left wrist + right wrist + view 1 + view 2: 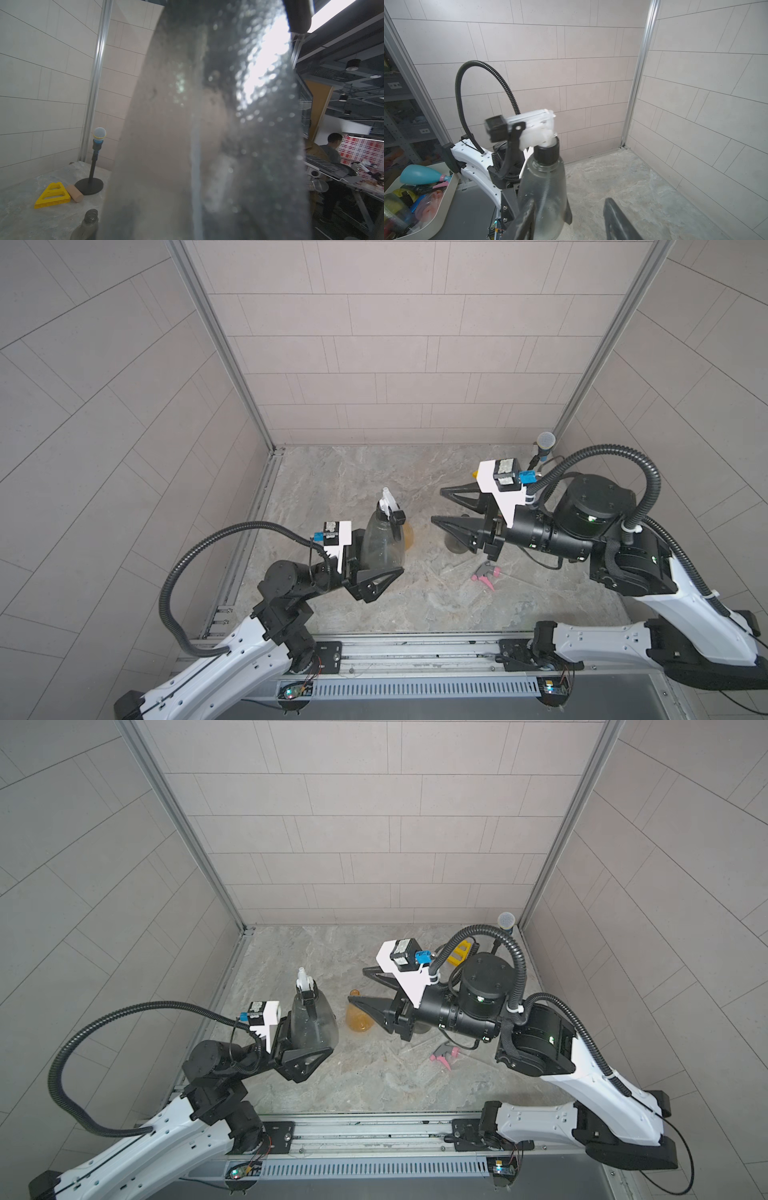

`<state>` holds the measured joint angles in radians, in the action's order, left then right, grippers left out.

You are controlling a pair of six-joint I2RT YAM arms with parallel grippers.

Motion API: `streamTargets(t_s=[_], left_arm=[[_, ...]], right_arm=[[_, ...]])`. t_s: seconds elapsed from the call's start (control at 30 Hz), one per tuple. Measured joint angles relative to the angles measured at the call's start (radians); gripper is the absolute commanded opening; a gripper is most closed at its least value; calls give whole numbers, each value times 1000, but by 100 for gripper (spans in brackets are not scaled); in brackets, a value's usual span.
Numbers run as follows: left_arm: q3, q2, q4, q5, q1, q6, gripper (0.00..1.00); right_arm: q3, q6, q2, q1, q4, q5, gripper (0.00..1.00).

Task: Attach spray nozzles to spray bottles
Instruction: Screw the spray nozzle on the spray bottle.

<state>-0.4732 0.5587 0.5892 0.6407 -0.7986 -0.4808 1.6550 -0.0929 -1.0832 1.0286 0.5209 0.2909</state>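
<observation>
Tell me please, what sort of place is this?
Probably a robotics lab test cell, not a real room: grey tiled wall panels in bare aluminium frame posts, a marble-patterned tabletop, and a person at another workbench beyond.

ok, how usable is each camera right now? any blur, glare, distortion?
Left wrist view: the held grey bottle fills most of the frame, out of focus, with bright glare through it; the microphone beside it is sharp. Right wrist view: the nozzle on that bottle looks smeared. Both top views: evenly lit, sharp, wall tile lines bowed by the wide lens.
</observation>
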Motion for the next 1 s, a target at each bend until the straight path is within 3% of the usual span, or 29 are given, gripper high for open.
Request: streamTargets(t_s=[0.2,0.4,1.0], left_arm=[[0,22,54,58,0,-51,0],[0,47,98,90,0,-87,0],[0,77,140,100,0,-111,0]], right_arm=[[48,-25,-90,-51,-16,281,63],[53,-29,-143,-53,-24,383,60],[120,-44,-185,-16,-45,293,53]])
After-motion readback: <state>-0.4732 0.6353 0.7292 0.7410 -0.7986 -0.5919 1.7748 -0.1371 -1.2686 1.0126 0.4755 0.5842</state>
